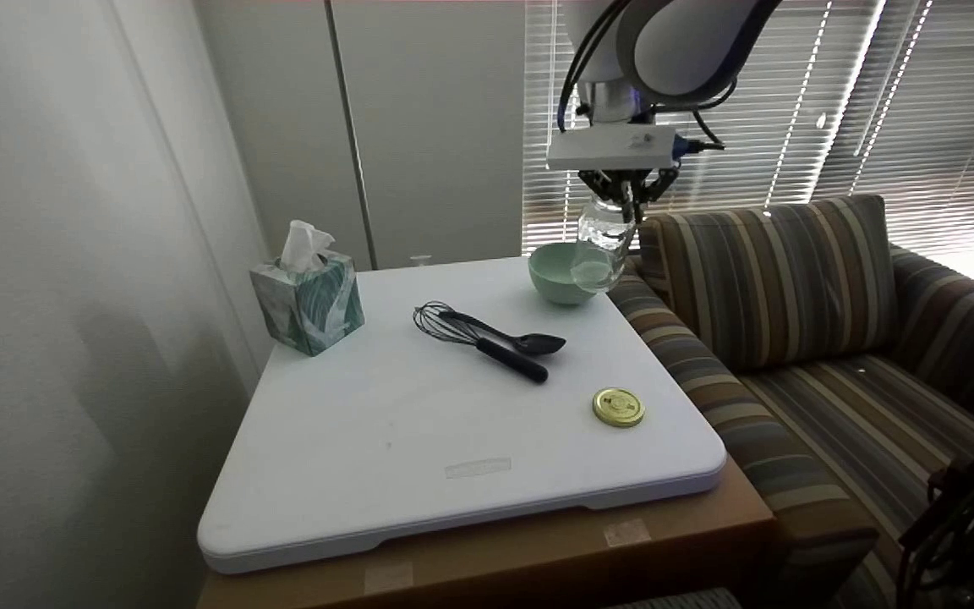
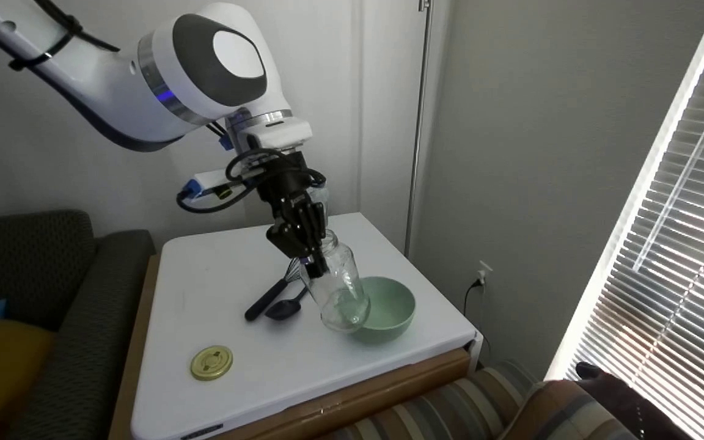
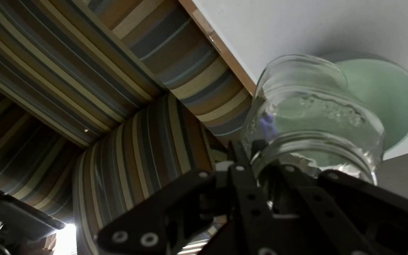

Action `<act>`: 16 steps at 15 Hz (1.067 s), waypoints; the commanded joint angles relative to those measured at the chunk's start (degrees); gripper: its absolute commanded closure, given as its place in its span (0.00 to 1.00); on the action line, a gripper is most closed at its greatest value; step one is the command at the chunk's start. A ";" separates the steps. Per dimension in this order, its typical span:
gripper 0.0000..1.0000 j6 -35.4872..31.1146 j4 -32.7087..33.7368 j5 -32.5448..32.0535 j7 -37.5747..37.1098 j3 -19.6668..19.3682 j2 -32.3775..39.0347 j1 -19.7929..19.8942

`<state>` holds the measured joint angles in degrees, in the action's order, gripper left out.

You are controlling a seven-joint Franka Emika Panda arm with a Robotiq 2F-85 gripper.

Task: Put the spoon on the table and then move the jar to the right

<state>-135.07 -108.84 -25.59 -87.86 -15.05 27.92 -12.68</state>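
Note:
The clear glass jar [image 1: 604,241] hangs tilted from my gripper [image 1: 632,207], and it shows in an exterior view [image 2: 343,290] and in the wrist view [image 3: 313,102]. My gripper [image 3: 257,152] is shut on the jar's rim, one finger inside the mouth and one outside. The jar appears held above the table [image 1: 326,474], overlapping the green bowl in every view. The black spoon [image 1: 539,343] lies on the white tabletop, its handle across the whisk's wires; it also shows in an exterior view [image 2: 285,309]. The spoon is out of the wrist view.
The pale green bowl [image 2: 395,311] stands close by the jar near the table's edge. The whisk [image 1: 512,359] lies beside the spoon. A gold lid [image 1: 618,407] lies on the tabletop. A tissue box [image 1: 309,300] stands by the wall. A striped sofa [image 1: 791,288] borders the table.

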 commanded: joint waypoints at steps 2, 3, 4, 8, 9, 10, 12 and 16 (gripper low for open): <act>0.97 1.21 -0.84 -2.37 -2.46 1.79 -3.88 -0.54; 0.97 1.69 -0.58 -2.83 -2.80 2.15 -4.24 -0.83; 0.97 1.95 -0.44 -3.03 -3.00 2.61 -4.57 -0.95; 0.97 2.04 -0.30 0.32 -0.30 5.94 -4.30 0.43; 0.97 1.80 -0.29 1.48 0.27 6.61 -3.91 0.97; 0.97 1.51 -0.43 2.48 0.38 7.02 -3.75 1.40; 0.97 1.10 -0.92 4.30 0.34 7.43 -3.61 1.99; 0.97 0.36 -3.17 6.09 -0.20 7.05 -3.69 2.78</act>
<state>-134.04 -110.07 -21.23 -89.23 -8.93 25.18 -11.97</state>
